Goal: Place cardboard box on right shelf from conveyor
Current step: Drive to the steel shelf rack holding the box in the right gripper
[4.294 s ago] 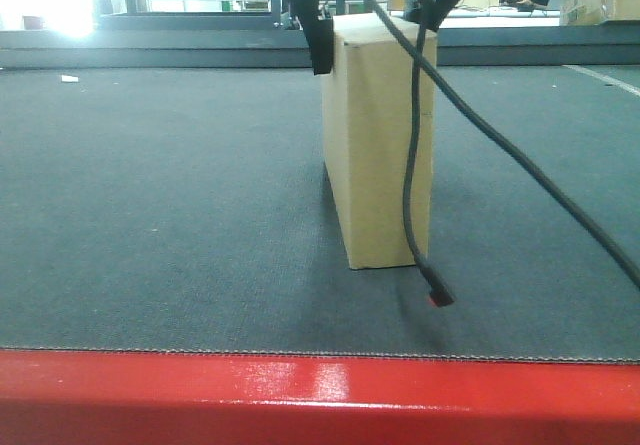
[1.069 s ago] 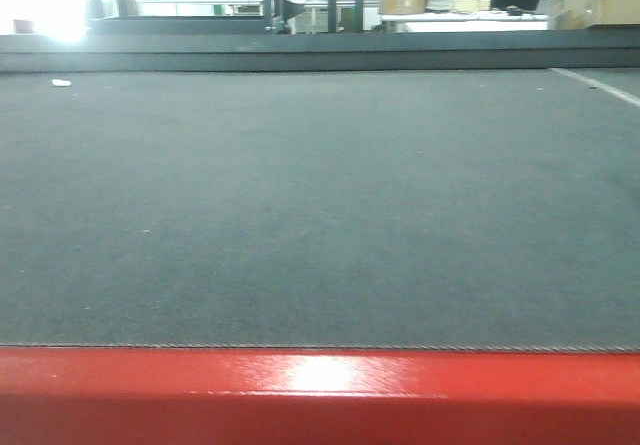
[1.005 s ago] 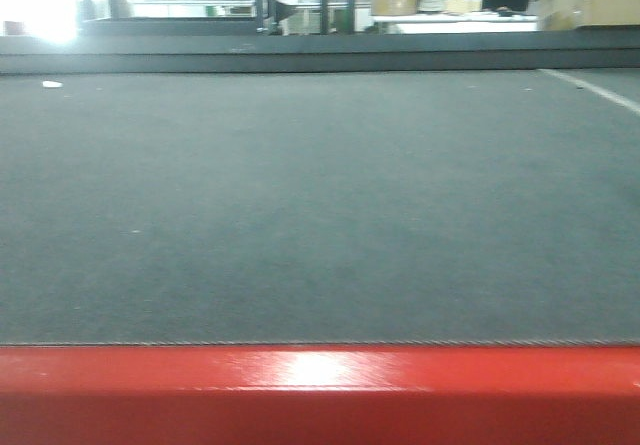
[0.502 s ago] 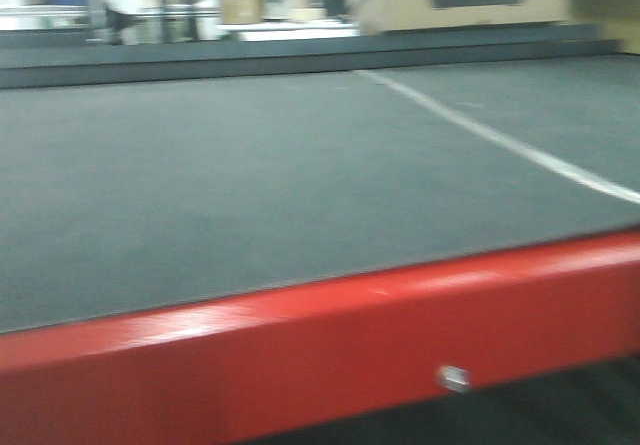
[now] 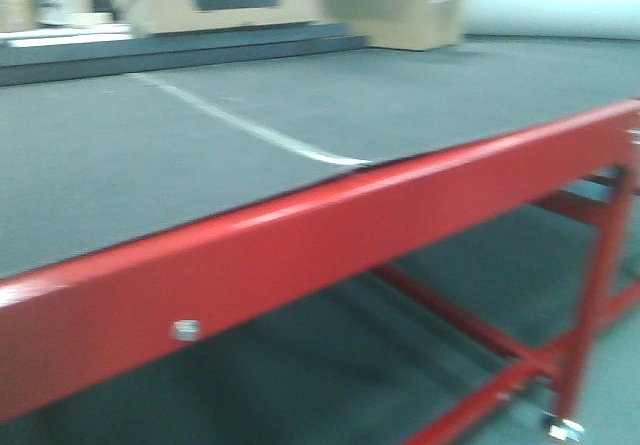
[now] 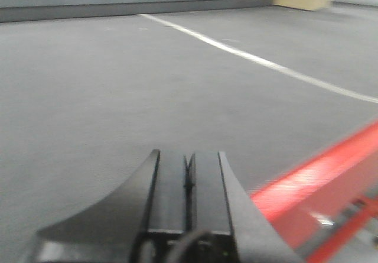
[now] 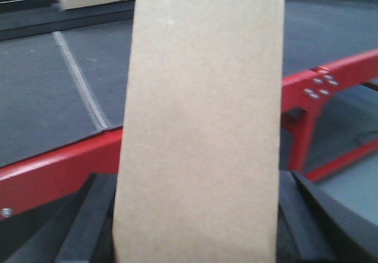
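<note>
**Transit step, as judged.** The cardboard box (image 7: 201,115) is held clamped in the right end effector (image 7: 198,227), with the conveyor (image 7: 53,97) lying beyond it. The left end effector (image 6: 188,180) is pressed closed and empty. The right shelf, not in view, must next be faced.

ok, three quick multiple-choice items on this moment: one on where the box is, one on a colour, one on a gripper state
1. Where is the cardboard box?
A. on the floor
B. between the fingers of the right gripper
C. on a shelf

2. What colour is the front edge of the conveyor?
A. blue
B. yellow
C. red

3. What state is the left gripper in?
A. shut, empty
B. wide open
C. clamped on a bin

Answers:
1 B: the right wrist view shows dark fingers flanking the box on both sides.
2 C: a glossy red rail runs along the belt.
3 A: its fingers meet with nothing between them.
</note>
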`<action>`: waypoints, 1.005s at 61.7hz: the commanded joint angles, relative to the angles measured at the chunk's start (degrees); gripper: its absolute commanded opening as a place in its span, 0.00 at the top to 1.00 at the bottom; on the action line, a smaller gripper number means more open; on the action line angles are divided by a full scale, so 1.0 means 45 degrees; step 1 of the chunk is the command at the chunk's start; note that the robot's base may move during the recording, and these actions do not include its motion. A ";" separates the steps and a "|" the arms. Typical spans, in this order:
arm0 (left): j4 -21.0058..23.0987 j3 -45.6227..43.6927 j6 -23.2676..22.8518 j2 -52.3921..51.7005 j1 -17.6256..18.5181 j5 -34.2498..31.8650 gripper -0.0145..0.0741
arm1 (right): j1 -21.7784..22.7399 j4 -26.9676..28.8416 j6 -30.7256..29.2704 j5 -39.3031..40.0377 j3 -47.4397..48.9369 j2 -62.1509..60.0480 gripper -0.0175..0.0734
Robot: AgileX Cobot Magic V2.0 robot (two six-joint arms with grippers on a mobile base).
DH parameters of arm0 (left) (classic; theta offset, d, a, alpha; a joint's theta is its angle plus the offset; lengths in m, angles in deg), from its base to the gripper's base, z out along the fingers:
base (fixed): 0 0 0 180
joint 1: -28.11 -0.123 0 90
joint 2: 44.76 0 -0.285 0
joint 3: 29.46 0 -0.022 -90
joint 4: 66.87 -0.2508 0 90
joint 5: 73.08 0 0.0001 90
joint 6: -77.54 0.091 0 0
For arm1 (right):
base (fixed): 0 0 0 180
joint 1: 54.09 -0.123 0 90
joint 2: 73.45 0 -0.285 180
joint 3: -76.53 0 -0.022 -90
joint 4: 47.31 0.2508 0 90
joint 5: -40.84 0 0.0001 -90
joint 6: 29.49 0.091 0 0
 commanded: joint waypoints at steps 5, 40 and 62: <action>0.0075 0.0098 0.0004 -0.0189 -0.0012 -0.1124 0.97 | 0.0070 -0.0205 -0.0114 0.1346 0.0318 0.0229 0.57; 0.0075 0.0098 0.0004 -0.0189 0.0011 -0.1124 0.97 | 0.0070 -0.0205 -0.0114 0.1346 0.0318 0.0229 0.57; 0.0075 0.0098 0.0004 -0.0189 0.0011 -0.1124 0.97 | 0.0070 -0.0205 -0.0114 0.1346 0.0318 0.0229 0.57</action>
